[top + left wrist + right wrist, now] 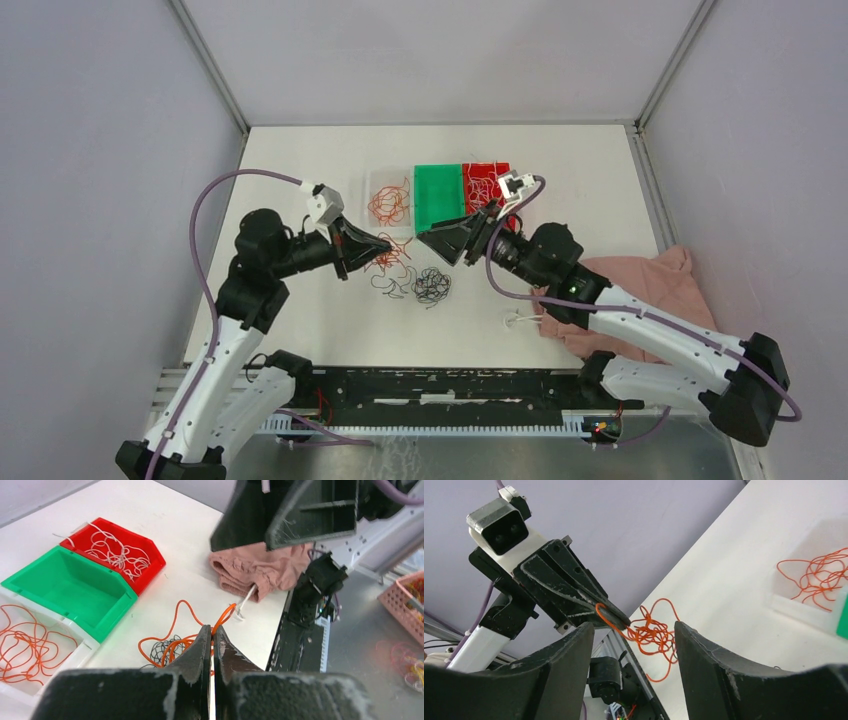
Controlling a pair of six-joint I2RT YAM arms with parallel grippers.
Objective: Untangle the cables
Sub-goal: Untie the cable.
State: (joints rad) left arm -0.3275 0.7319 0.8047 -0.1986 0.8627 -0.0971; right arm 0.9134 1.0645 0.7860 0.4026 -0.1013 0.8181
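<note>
White tabletop (590, 180) bears black cables (432, 286) bunched near its middle; just beside them the left gripper (212, 632) pinches orange cables (651, 635) that dangle in a tangle from its closed tips, while the right gripper (634, 630) faces it, jaws spread wide, holding nothing.

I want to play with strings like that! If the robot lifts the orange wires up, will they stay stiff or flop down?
Probably floppy: the orange wires trail in loose curls from the shut left tool. Likely very light, being so thin. They may drag neighbours along, since the loops look snagged together.
</note>
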